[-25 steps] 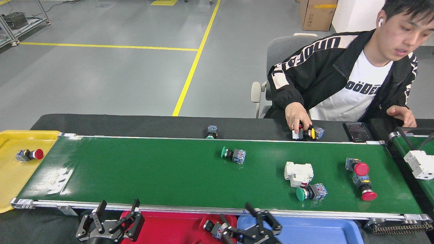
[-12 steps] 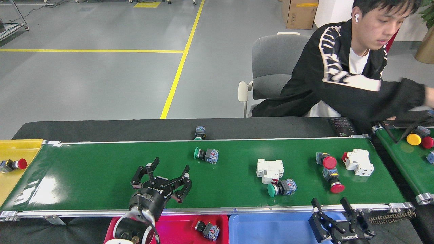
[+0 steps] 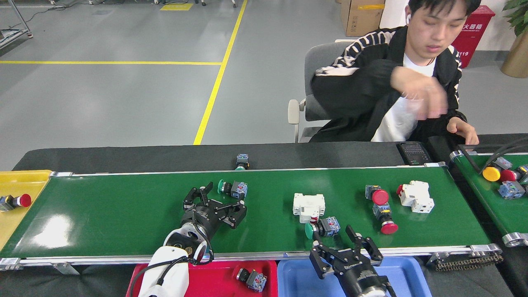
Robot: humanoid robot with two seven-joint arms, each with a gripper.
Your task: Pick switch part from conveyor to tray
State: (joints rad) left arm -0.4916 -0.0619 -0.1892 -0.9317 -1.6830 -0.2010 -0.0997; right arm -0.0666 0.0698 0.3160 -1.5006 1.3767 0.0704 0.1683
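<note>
From the head view, the long green conveyor (image 3: 123,214) runs across a dark surface (image 3: 123,154); several switch parts ride on it. The left gripper (image 3: 215,199) reaches over the belt, jaws spread wide and holding nothing, just short of a green-capped switch part (image 3: 232,189) lying on its side; the right gripper (image 3: 344,243) hovers at the near rail, jaws also spread and empty, close to another green-capped switch (image 3: 321,227). Beside that one sits a white block (image 3: 308,205); further right lie two red-capped switches (image 3: 381,208) and a second white block (image 3: 416,196). Below the near rail sit a red tray (image 3: 222,272) – one switch (image 3: 251,279) already in it – and a blue tray (image 3: 297,276); a yellow tray (image 3: 16,181) at the left end holds a red-capped switch (image 3: 14,201). A person (image 3: 396,90) sits behind, one hand raised and blurred.
</note>
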